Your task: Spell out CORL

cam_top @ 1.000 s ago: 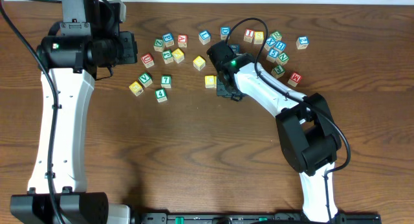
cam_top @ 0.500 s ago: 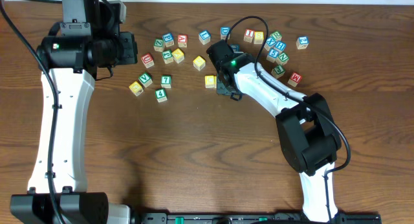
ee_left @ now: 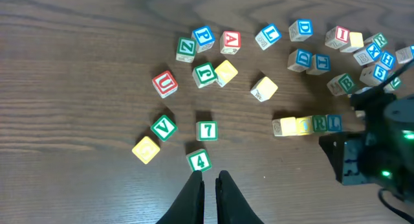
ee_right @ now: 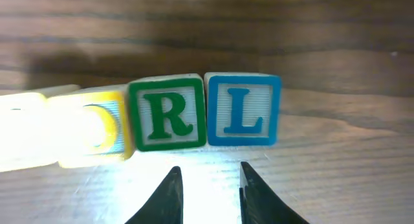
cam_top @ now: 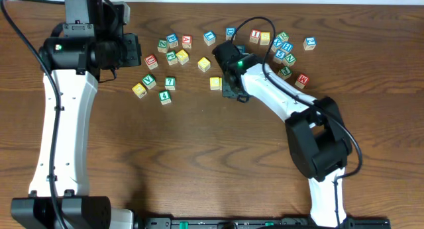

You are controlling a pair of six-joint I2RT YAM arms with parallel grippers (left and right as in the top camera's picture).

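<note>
- Nearest, our right fingers [ee_right: 167,197] stand spread and empty just short of the row, so nothing nudges it.
- Beyond, the R cube [ee_right: 168,114] and L cube [ee_right: 242,111] touch on the worktop [ee_right: 336,36]. The yellow cubes [ee_right: 90,130] adjoin, their letters lost in glare. CORL looks spelled.
- Farther off, our left fingers [ee_left: 196,193] hang nearly pressed together, holding nothing.

r arm elbow [cam_top: 322,144]: sits a touch further right + lower in overhead vs 1 s ago; most of that shift came in the last half sec.
r arm cable [cam_top: 360,156]: loop beside elbow has moved out to the right w/ it.
r wrist housing [cam_top: 233,60]: nudged slightly toward far edge of table, green light a bit higher.
l arm housing [cam_top: 83,30]: a hair to the right, barely.
</note>
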